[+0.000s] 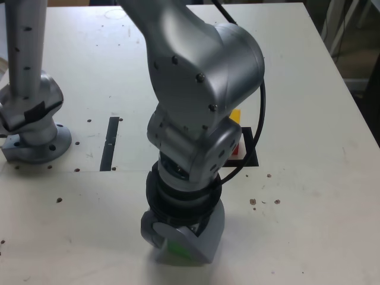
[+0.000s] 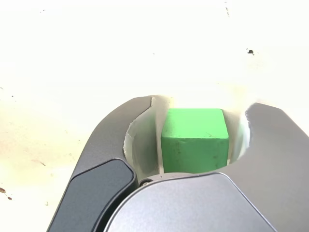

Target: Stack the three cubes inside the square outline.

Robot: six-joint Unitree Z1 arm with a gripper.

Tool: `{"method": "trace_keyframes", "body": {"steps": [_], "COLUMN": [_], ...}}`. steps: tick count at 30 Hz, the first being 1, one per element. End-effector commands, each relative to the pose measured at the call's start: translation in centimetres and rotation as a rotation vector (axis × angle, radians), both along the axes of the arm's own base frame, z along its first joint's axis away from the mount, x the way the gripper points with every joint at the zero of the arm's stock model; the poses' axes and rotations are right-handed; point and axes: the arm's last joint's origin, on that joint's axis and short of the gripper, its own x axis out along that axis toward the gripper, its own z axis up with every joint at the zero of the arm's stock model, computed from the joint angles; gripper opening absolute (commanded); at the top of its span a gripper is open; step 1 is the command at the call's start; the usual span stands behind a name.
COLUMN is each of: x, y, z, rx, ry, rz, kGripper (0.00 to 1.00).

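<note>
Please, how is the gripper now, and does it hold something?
Gripper: open around the green cube; a firm grip cannot be confirmed.

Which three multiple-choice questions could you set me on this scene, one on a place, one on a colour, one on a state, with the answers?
1. Where is the green block?
A. On top of the yellow block
B. Between the gripper's jaws
C. Inside the black outline

2. What colour shows just above the red block in the exterior view?
A. Yellow
B. Blue
C. Green

3. How do the jaws stand?
A. Fully shut against each other
B. Out of sight
C. Apart, one on either side of a block

Key:
1 B: the wrist view shows it there.
2 A: a yellow patch shows beside the arm.
3 C: the green block sits between them.
</note>
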Motion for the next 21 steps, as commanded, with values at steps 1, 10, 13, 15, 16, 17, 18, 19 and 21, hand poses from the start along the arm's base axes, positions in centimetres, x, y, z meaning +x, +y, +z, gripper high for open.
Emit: {"method": "trace_keyframes", "body": {"steps": [1, 10, 13, 15, 16, 17, 18, 19, 21], "x": [0.0, 0.0, -0.2, -0.4, -0.4, -0.5, -0.4, -0.4, -0.1], "y": [0.1, 0.1, 0.3, 0.7, 1.0, 1.3, 1.7, 2.2, 3.5], "z": [0.0, 0.5, 1.3, 2.4, 3.1, 3.9, 4.7, 5.5, 7.0], "rx": [0.003, -0.016, -0.01, -0.002, 0.003, 0.007, 0.011, 0.013, 0.014], "ry": [0.003, -0.004, -0.004, -0.009, -0.012, -0.016, -0.02, -0.023, -0.021], "rz": [0.003, 0.0, -0.006, -0.01, -0.012, -0.014, -0.018, -0.022, -0.032], "kGripper": [0.47, 0.28, 0.28, 0.28, 0.28, 0.28, 0.28, 0.28, 0.28]}}
